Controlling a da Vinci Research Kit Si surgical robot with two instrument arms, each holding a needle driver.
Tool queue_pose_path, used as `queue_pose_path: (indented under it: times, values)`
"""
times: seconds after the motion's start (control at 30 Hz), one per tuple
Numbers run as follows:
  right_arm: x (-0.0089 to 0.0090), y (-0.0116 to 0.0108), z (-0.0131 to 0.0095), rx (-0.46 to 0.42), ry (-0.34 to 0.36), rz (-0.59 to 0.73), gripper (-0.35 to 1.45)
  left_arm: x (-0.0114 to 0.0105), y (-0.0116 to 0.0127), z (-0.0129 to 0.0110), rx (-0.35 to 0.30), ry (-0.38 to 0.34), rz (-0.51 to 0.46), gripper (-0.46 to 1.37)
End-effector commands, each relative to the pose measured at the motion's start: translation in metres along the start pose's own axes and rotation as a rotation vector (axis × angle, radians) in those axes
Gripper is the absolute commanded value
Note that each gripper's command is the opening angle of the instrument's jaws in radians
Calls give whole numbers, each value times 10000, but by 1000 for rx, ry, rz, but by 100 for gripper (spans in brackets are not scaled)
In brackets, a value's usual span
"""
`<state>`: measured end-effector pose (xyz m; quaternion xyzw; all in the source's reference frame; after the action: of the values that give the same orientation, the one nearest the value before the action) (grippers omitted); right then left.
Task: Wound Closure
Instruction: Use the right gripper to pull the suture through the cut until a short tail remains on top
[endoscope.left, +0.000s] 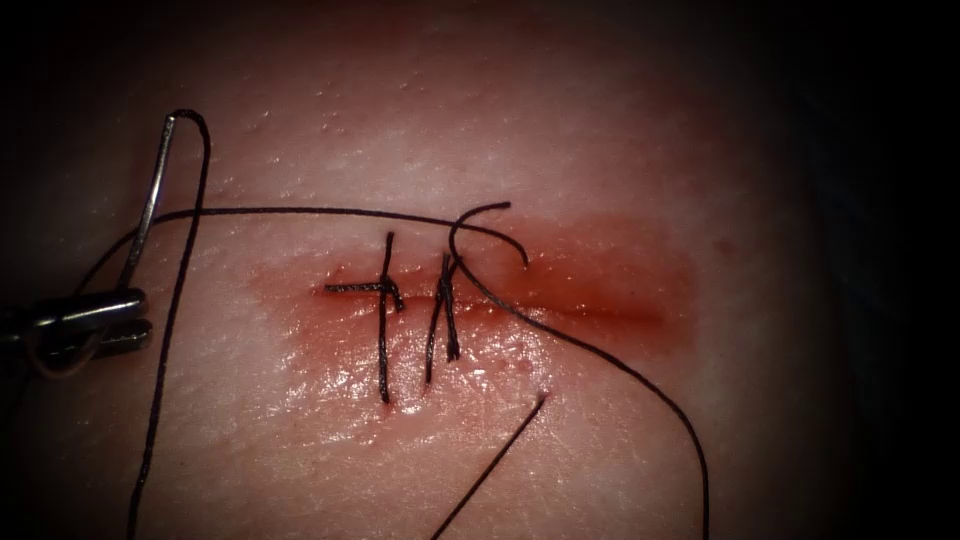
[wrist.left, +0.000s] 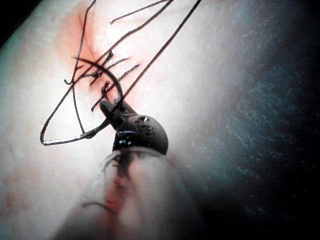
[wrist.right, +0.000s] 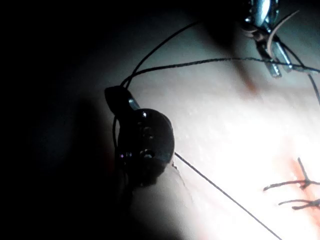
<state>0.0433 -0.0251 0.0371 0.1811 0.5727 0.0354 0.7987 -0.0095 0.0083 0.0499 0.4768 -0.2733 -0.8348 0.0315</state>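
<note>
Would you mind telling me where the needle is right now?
In the endoscope view the needle is out of the tissue, left of the cut, held by the left tool near its lower end, thread trailing from its upper end.

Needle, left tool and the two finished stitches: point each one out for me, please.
needle (endoscope.left: 150, 195): endoscope view, on its bare steel shaft above the jaws, left of the cut, out of the tissue.
left tool (endoscope.left: 100, 322): endoscope view, on its jaws holding the needle.
stitches (endoscope.left: 385, 315): endoscope view, on the left stitch crossing the cut.
</note>
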Motion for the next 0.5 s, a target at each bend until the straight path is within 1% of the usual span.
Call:
queue_pose_path:
  times: [0.03, 0.07, 0.1, 0.13, 0.17, 0.27, 0.37, 0.43, 0.5]
  values:
    - [-1, 4, -5, -42, 8, 15, 106, 0, 0, 0, -2, 0, 0, -35]
    - [-1, 9, -11, -69, 9, 25, 118, 0, 0, 0, -2, -1, 0, -35]
    - [-1, 12, -15, -80, 8, 30, 122, 0, 0, 0, -2, -1, 0, -35]
    - [-1, 18, -26, -101, 10, 45, 123, 0, 0, 0, -2, -1, 0, -35]
    - [0, 20, -30, -106, 11, 50, 124, -1, -1, 0, -2, -1, 0, -35]
    - [2, 27, -49, -124, 20, 67, 123, -2, -1, 1, -2, -1, 0, -35]
    - [3, 34, -73, -137, 33, 77, 117, -3, -1, 2, -2, -1, 0, -35]
    - [4, 38, -90, -145, 42, 81, 110, -5, -1, 4, -2, -2, 0, -35]
    - [3, 43, -107, -153, 48, 84, 108, -7, -1, 5, -2, -2, 0, -35]
